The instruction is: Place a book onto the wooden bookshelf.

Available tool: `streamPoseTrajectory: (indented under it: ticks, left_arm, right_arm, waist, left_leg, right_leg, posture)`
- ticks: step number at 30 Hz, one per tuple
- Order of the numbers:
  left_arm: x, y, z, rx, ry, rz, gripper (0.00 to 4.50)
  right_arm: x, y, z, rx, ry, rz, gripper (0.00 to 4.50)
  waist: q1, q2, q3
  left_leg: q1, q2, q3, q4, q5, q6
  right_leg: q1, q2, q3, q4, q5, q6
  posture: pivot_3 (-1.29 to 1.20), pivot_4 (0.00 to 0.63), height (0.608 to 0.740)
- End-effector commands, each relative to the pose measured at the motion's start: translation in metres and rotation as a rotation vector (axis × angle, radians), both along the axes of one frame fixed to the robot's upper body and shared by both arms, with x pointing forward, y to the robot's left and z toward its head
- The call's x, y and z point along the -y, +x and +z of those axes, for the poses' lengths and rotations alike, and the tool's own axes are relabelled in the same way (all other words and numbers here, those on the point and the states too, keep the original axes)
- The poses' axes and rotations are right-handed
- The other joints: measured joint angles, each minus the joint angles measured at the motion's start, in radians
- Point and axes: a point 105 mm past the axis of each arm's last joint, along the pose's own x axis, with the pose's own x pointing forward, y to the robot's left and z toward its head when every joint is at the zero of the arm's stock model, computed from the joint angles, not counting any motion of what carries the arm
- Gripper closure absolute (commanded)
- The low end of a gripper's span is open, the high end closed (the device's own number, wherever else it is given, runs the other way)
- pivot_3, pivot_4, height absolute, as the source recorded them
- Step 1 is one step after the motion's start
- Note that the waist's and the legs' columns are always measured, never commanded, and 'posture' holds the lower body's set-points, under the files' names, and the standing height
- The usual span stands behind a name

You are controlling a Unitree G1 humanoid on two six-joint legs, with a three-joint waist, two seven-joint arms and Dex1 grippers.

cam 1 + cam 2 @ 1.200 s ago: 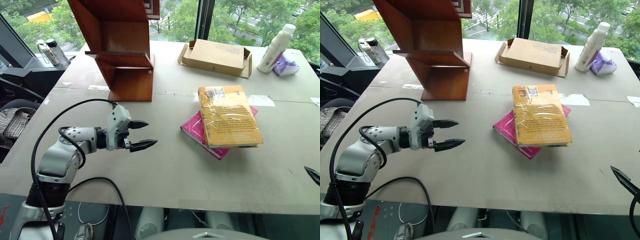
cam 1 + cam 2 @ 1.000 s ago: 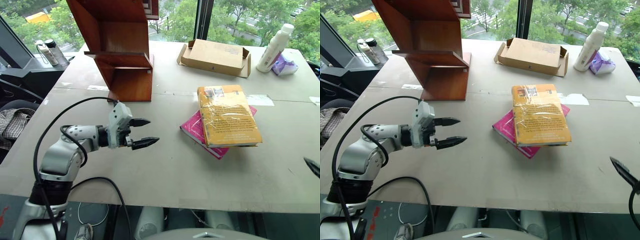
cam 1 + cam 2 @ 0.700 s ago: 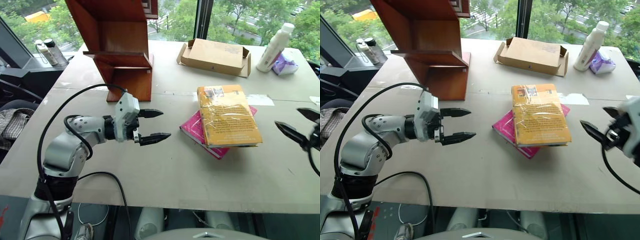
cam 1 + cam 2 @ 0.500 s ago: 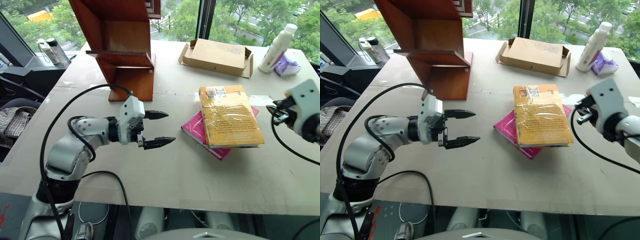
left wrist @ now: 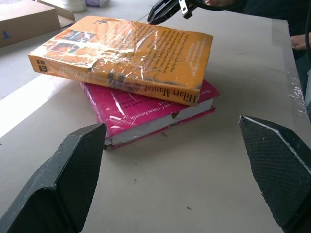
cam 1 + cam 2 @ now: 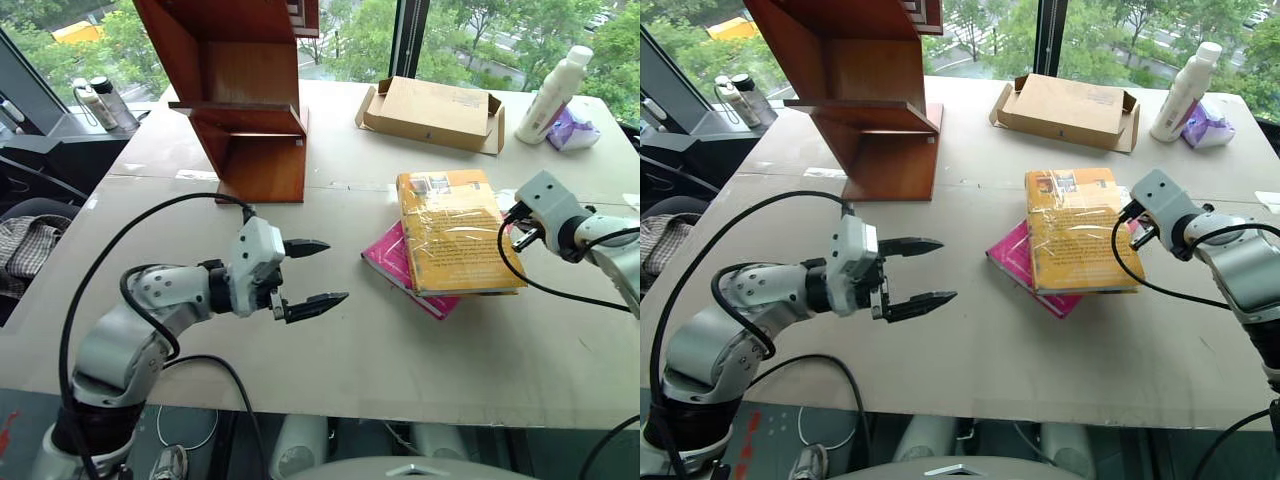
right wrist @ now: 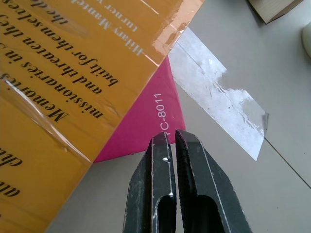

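Now the right end effector (image 6: pixel 1132 228) has swung in, pinched shut and empty, beside the book (image 6: pixel 1078 231), untouched atop a pink book (image 6: pixel 1015 256); left end effector (image 6: pixel 923 270) waits wide.

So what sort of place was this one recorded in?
Probably an office or lab room on an upper floor: a big table stands by tall windows looking down on trees, with the wooden bookshelf, a cardboard box and the book laid out like a test setup.
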Motion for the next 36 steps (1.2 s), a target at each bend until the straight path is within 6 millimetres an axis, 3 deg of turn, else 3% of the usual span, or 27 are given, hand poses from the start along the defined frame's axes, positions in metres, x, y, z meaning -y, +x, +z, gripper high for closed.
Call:
streamPoseTrajectory:
  ticks: [1,8,17,20,23,26,27,30,33,36]
  left_arm:
    - [-0.006,-0.008,0.015,0.019,-0.021,-0.017,0.00]
    - [-0.018,-0.004,0.012,0.014,0.005,0.034,0.00]
    - [-0.033,0.005,0.006,0.006,0.059,0.060,0.00]
    - [-0.038,0.018,0.006,0.024,0.059,0.122,0.00]
    - [-0.041,0.039,0.020,0.028,-0.041,0.212,0.00]
    - [-0.046,0.059,0.021,0.057,-0.031,0.297,0.00]
    - [-0.046,0.063,0.020,0.042,-0.034,0.301,0.00]
    - [-0.040,0.074,0.015,-0.113,-0.060,0.274,0.00]
    - [-0.031,0.086,0.010,-0.296,-0.072,0.243,0.00]
    - [-0.022,0.099,0.008,-0.463,-0.079,0.228,0.00]
  right_arm:
    - [-0.022,0.006,0.015,0.059,0.028,0.091,4.47]
    - [-0.048,0.006,0.012,0.081,0.044,0.166,4.47]
    - [-0.063,0.003,0.011,0.122,0.086,0.191,4.47]
    - [-0.063,-0.001,0.021,0.195,0.152,0.214,4.47]
    - [-0.053,-0.022,0.031,0.216,0.208,0.254,4.47]
    - [-0.038,-0.052,0.043,0.241,0.240,0.284,3.63]
    - [-0.036,-0.061,0.047,0.249,0.255,0.295,3.12]
    - [-0.041,-0.117,0.059,0.265,0.354,0.428,1.66]
    - [-0.032,-0.150,0.066,0.304,0.411,0.418,0.24]
    - [-0.029,-0.170,0.075,0.314,0.532,0.436,0.08]
  waist:
    - [-0.003,0.000,0.000]
    - [0.002,0.000,0.000]
    - [0.001,0.000,0.000]
    - [0.004,0.000,0.000]
    - [0.008,0.000,0.000]
    - [0.014,0.000,0.000]
    - [0.011,0.000,0.000]
    - [0.008,0.000,0.000]
    - [0.007,0.000,0.000]
    - [0.001,-0.001,0.000]
  left_leg:
    - [0.000,0.000,0.000,0.000,0.000,-0.001]
    - [0.000,0.000,0.000,0.000,0.001,-0.003]
    - [0.000,0.000,0.001,0.000,0.001,-0.003]
    - [0.000,0.000,0.001,0.000,0.001,-0.003]
    - [0.000,0.000,0.000,0.000,0.001,-0.003]
    - [-0.001,-0.001,-0.001,0.000,0.001,-0.002]
    - [0.000,-0.001,-0.001,0.000,0.001,-0.002]
    - [0.000,-0.001,-0.003,0.000,0.001,-0.002]
    - [0.001,0.000,-0.006,0.000,0.000,0.000]
    - [0.002,0.000,-0.007,0.002,0.000,0.000]
  right_leg:
    - [0.000,0.000,0.000,0.000,0.000,0.000]
    - [0.000,0.000,0.000,0.000,0.000,0.001]
    - [0.000,0.000,0.000,0.001,0.000,0.000]
    - [0.000,0.000,0.000,0.001,0.000,0.000]
    - [0.000,-0.001,-0.001,0.001,0.000,0.001]
    - [0.001,-0.001,-0.002,0.000,0.001,0.001]
    - [0.002,-0.001,-0.002,0.000,0.001,0.002]
    - [0.003,0.000,-0.003,0.000,0.000,0.002]
    - [0.004,0.002,-0.006,0.000,0.000,0.002]
    - [0.006,0.003,-0.005,0.001,-0.002,0.005]
  posture:
    - [0.00,0.150,0.733]
    - [0.00,0.150,0.733]
    - [0.00,0.150,0.733]
    - [0.00,0.150,0.733]
    - [0.00,0.150,0.733]
    - [0.00,0.150,0.733]
    - [0.00,0.150,0.733]
    - [0.00,0.150,0.733]
    - [0.00,0.150,0.733]
    - [0.00,0.150,0.733]
